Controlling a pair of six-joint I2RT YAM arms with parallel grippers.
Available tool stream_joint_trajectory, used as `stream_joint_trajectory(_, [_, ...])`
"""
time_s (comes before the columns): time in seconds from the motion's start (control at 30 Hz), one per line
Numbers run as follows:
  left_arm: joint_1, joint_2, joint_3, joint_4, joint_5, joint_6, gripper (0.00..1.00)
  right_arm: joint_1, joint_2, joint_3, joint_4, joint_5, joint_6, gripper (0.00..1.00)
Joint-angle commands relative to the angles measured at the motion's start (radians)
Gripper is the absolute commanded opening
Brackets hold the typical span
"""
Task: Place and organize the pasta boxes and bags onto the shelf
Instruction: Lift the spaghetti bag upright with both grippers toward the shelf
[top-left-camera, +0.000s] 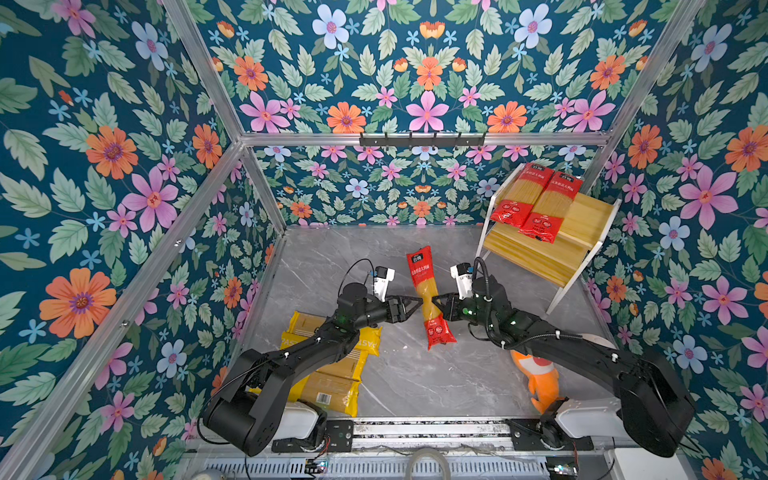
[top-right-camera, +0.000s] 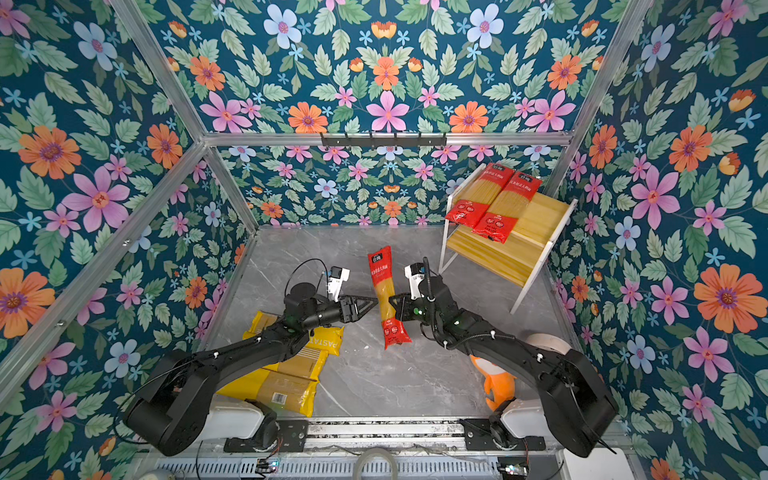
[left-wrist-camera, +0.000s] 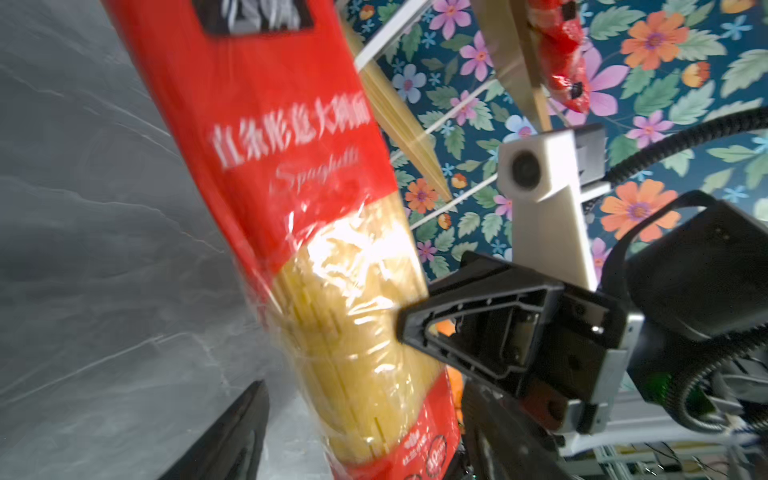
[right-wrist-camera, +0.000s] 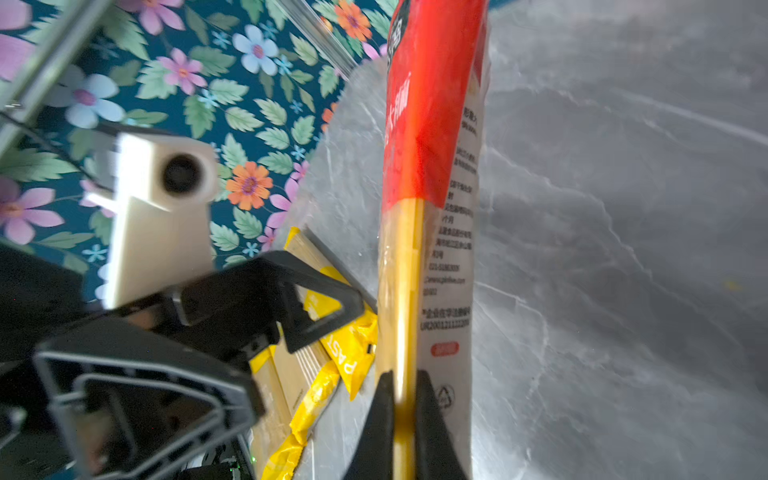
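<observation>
Shelf (top-left-camera: 536, 257): two red spaghetti packs (top-left-camera: 552, 203) lie side by side on its top board. Left of the shelf, third red pack (top-left-camera: 428, 286) is pinched at its clear window by right gripper (top-left-camera: 437, 300). Left gripper (top-left-camera: 415, 301) sits at the pack's opposite side. Yellow PASTATIME packs (top-left-camera: 332, 392) lie heaped further left of the shelf.

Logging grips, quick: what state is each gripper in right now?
Left gripper: open, gripping nothing.
Right gripper: closed on the red spaghetti pack.

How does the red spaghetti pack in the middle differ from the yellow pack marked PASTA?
The red pack is pinched in the right gripper's jaws; the yellow pack lies flat on the table, ungripped. The red pack carries Chinese lettering; the yellow pack reads PASTA. Both are long and narrow.
</observation>
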Motion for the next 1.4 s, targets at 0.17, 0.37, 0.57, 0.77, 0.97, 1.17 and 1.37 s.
stream_joint_trajectory(0.17, [-0.036,0.032,0.053,0.313,0.11,-0.098,0.78,-0.012,-0.116,0.077,0.2,-0.073,-0.084,0.0])
stream_joint_trajectory(0.37, [-0.068,0.144,0.093,0.621,0.127,-0.272,0.76,-0.022,-0.142,0.081,0.29,-0.124,0.01,0.0])
stream_joint_trajectory(0.57, [-0.069,0.179,0.138,0.667,0.138,-0.31,0.48,-0.039,-0.17,0.057,0.288,-0.111,0.057,0.0])
stream_joint_trajectory(0.77, [-0.069,0.173,0.182,0.571,0.145,-0.268,0.32,-0.095,-0.215,0.016,0.237,-0.191,0.139,0.43])
stream_joint_trajectory(0.97, [-0.066,0.164,0.283,0.366,0.137,-0.194,0.3,-0.159,-0.329,-0.05,-0.011,-0.282,0.107,0.69])
stream_joint_trajectory(1.17, [-0.078,0.213,0.4,0.362,0.144,-0.26,0.3,-0.158,-0.384,-0.136,-0.058,-0.319,0.114,0.8])
stream_joint_trajectory(1.37, [-0.129,0.246,0.472,0.356,0.15,-0.273,0.3,-0.159,-0.372,-0.174,0.111,-0.31,0.179,0.77])
